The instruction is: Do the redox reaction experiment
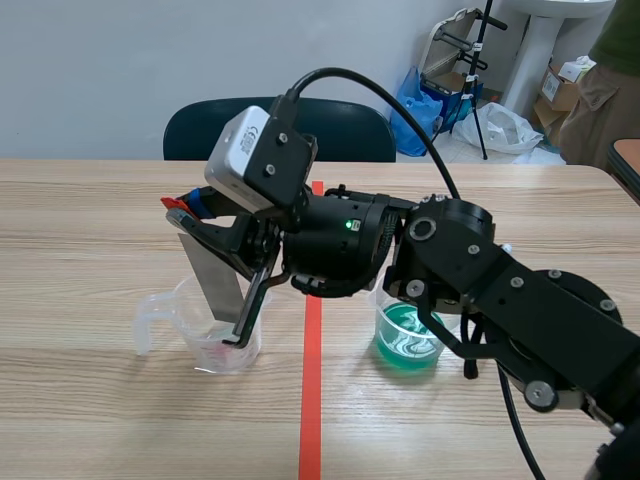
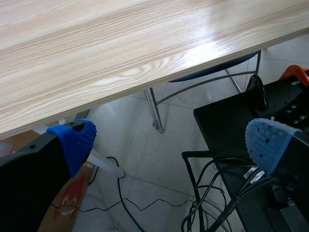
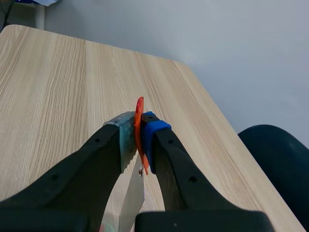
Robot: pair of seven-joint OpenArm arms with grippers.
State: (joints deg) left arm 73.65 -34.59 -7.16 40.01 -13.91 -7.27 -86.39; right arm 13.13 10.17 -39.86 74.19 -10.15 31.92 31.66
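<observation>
One metal strip (image 1: 218,282) pinched in rt tool (image 3: 140,129), end maybe in beaker (image 1: 160,312)

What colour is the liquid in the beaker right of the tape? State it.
The liquid is green; the scene view shows it best.

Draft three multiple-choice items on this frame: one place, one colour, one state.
1. Where is the lower end of the flat grey metal strip? A) inside the clear plastic handled cup B) on the chair C) flat on the table
2. Liquid colour in the clear round beaker right of the orange-red tape line? A) red B) green C) colourless
3. The left pincer is: A) shut on the strip B) shut on nothing C) open
Key: 1A, strip stands in the cup; 2B, green shows through its wall; 3C, blue pads wide apart.
</observation>
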